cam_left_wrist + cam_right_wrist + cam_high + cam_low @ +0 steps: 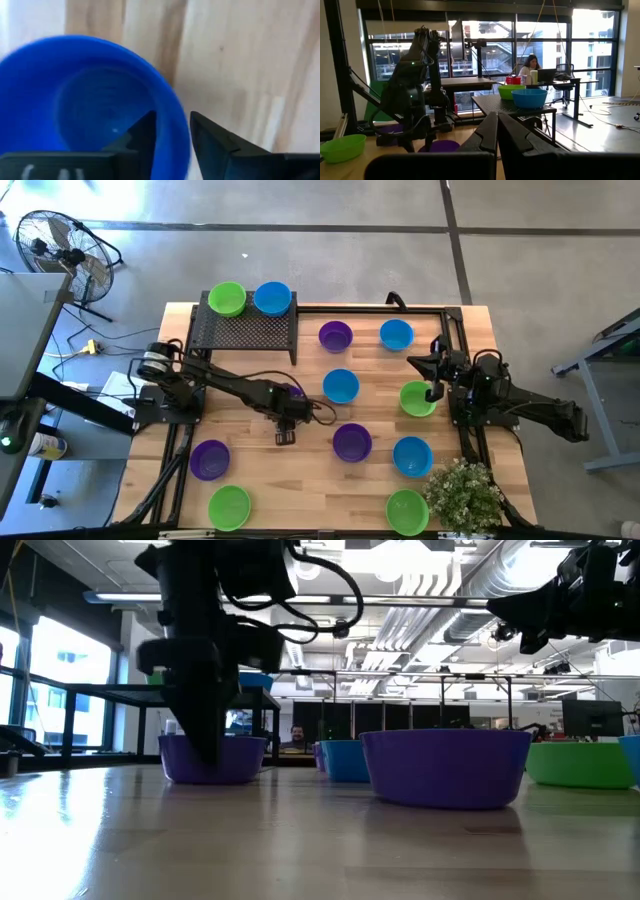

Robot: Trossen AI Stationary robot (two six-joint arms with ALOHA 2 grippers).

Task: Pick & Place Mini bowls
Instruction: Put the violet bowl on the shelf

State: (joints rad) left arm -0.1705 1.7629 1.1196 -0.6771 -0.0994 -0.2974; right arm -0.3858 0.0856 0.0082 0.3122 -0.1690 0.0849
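Several small glossy bowls, blue, purple and lime green, stand on their bases on the wooden table point(300, 480). A green bowl point(227, 298) and a blue bowl point(272, 297) stand on the black mesh rack point(250, 332). My left gripper point(287, 412) reaches down near the table's middle, closing on a purple bowl point(212, 758), which the arm mostly hides in the high view. My right gripper point(432, 375) is shut and empty, raised at the right just beyond a green bowl point(417, 398); its closed fingers point(497, 131) point level across the table. My left gripper point(172, 117) is about to pinch the purple bowl's rim wall point(172, 107), with one finger point(142, 135) inside the bowl and the other point(210, 135) outside. The fingers come from above, pointing down. The bowl stands upright with its base on the table point(212, 780).
Close to the bowl at my left gripper stand a blue bowl point(340, 385) and a purple bowl point(352, 442). More bowls sit at the far middle, near left and near right. A potted plant point(465, 495) stands at the near right corner. A black frame runs along the table's edges.
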